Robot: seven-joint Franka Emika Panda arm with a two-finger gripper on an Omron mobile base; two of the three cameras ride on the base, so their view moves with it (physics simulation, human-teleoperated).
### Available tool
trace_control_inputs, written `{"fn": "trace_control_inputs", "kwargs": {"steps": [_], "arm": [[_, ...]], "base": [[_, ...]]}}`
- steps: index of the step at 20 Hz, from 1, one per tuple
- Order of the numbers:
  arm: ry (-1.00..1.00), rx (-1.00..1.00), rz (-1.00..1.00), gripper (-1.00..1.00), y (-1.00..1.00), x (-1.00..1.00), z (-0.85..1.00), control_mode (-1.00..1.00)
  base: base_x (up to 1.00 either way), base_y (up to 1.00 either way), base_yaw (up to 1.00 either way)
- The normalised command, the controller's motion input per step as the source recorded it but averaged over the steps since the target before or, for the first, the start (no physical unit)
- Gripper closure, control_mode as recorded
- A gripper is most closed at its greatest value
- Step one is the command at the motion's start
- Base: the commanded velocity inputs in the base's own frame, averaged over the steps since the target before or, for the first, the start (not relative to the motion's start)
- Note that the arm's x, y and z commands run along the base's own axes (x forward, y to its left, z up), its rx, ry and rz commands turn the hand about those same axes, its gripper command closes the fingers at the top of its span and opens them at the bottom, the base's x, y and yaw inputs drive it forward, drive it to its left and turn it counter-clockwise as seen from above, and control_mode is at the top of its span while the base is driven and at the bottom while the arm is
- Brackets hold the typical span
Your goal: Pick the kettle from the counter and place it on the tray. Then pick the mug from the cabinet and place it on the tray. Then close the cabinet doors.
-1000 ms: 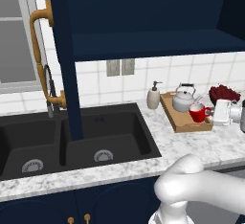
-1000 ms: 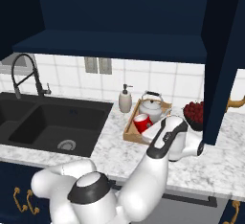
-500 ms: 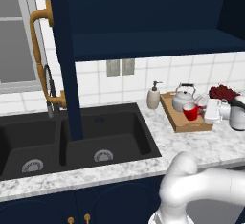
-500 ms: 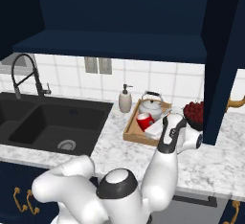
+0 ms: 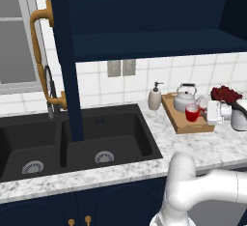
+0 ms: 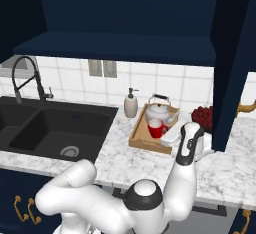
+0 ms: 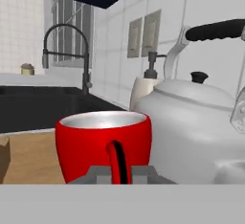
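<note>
- Red mug upright on the tray, just beside the kettle, on the side nearer the counter's front edge; loop handle turned toward the hand camera.
- Gripper drawn narrow, its two dark tips pinched on the mug's handle, one on each side of the loop.
- In the right base view, mug in front of the kettle, white hand reaching in from the right at tray level.
- Kettle silver-grey, dark arched handle upright, standing toward the wall end of the tray.
- Tray light-brown wood with a low rim, lying flat on the counter, long side running from wall to front edge.
- White soap pump bottle just left of the tray, against the tiled wall; bowl of red fruit near the tray on its right.
- Counter speckled white-and-grey marble, running left to a black double sink with two round drains.
- Dark arched tap with a coiled neck behind the sink.
- White square tiles on the back wall, with a grey double socket plate.
- Cabinet navy above the counter, dark shelf exposed, both cabinet doors swung open; curved brass handle on the left one, right one edge-on beside the fruit.
- Window with a pale frame at far left.
- Navy lower cupboards below the counter with small brass knobs.
</note>
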Motion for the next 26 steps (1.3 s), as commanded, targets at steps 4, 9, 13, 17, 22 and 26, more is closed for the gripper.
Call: {"fn": "trace_control_inputs", "kwargs": {"steps": [4,9,13,17,22,26], "arm": [[0.0,0.0,0.04,1.0,-0.03,0.21,-0.29,-1.0],[0.04,0.0,0.03,-1.0,0.12,-0.08,0.03,-1.0],[0.06,0.0,0.0,-1.0,0.04,-0.21,0.17,-1.0],[0.1,0.0,0.0,-1.0,0.04,-0.1,0.21,-1.0],[0.09,0.0,-0.02,-1.0,0.03,-0.04,0.22,-1.0],[0.02,0.0,-0.02,-1.0,0.01,-0.17,0.09,-1.0]], "base": [[0.0,0.0,0.0],[0.0,0.0,0.0],[0.0,0.0,0.0],[0.0,0.0,0.0],[0.0,0.0,0.0],[0.0,0.0,0.0]]}}
